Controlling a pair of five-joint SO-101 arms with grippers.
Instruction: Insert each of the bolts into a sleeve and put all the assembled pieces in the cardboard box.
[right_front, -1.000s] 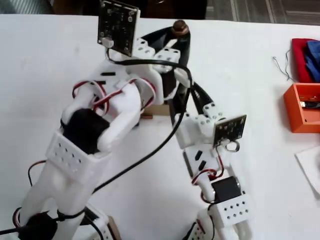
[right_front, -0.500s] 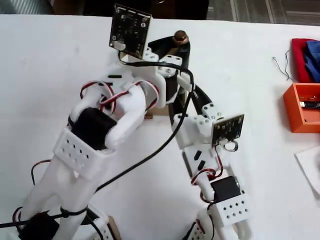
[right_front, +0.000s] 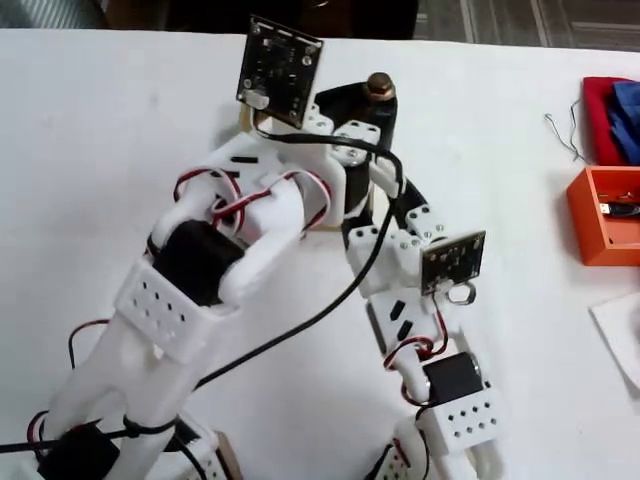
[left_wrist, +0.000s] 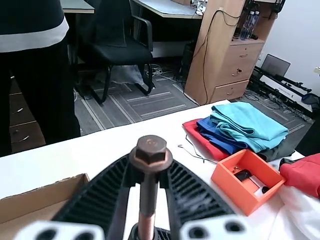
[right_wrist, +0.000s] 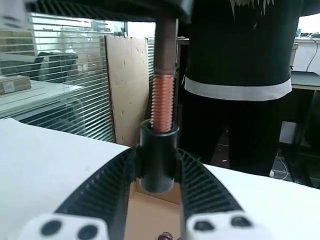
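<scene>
My left gripper (left_wrist: 150, 167) is shut on a copper bolt (left_wrist: 151, 150) just under its hex head, and the bolt stands upright. In the high view the bolt head (right_front: 378, 86) shows at the top of the left gripper (right_front: 362, 104), near the table's far middle. My right gripper (right_wrist: 157, 167) is shut on a black sleeve (right_wrist: 158, 160) directly below. The bolt's threaded shaft (right_wrist: 163, 102) enters the sleeve's top. Both are held above the cardboard box (right_wrist: 150, 215), which lies mostly hidden under the arms, with a wall (left_wrist: 35, 200) visible.
An orange tray (right_front: 603, 215) sits at the right edge, with folded red and blue cloths (right_front: 612, 110) behind it and a white sheet (right_front: 622, 335) in front. A small part (right_wrist: 164, 236) lies inside the box. A person stands beyond the far table edge.
The left arm has carried the bolt to the right and a little nearer to me. The right arm's gripper followed slightly, keeping under the bolt.
</scene>
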